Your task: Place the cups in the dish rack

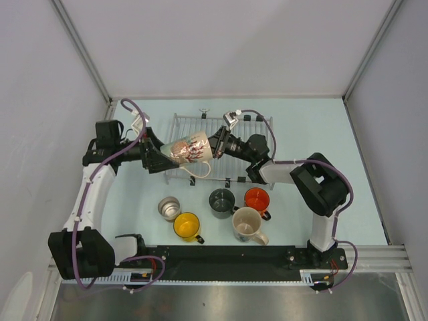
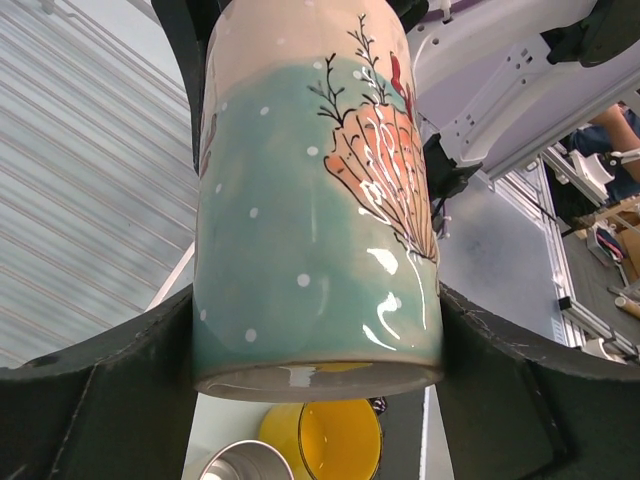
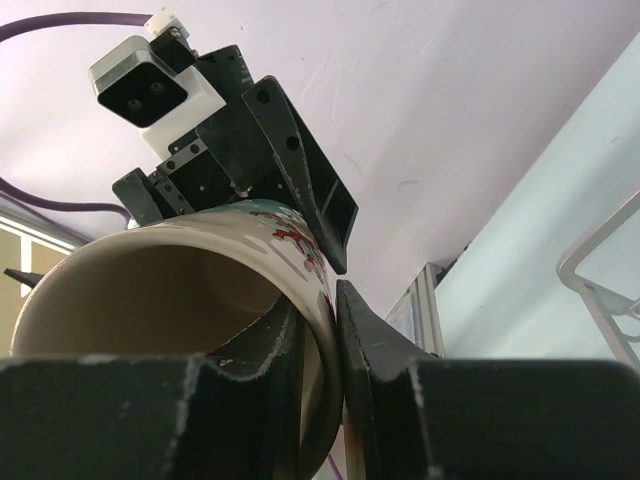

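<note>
A beige mug (image 1: pixel 190 148) with a teal and shell pattern lies sideways in the air above the near left part of the dish rack (image 1: pixel 257 127). My left gripper (image 1: pixel 162 159) is shut on its body near the base (image 2: pixel 320 200). My right gripper (image 1: pixel 215 146) is shut on its rim, one finger inside and one outside (image 3: pixel 330 300). On the table near the front stand a steel cup (image 1: pixel 169 208), a yellow cup (image 1: pixel 186 226), a dark grey mug (image 1: pixel 221 202), an orange-red cup (image 1: pixel 257 199) and a second beige mug (image 1: pixel 247 225).
The rack's wires hold no cups. White walls close in the table at the back and both sides. The arm bases and a black rail (image 1: pixel 227 254) run along the near edge. The yellow cup (image 2: pixel 335 440) and steel cup (image 2: pixel 245 465) show below the held mug.
</note>
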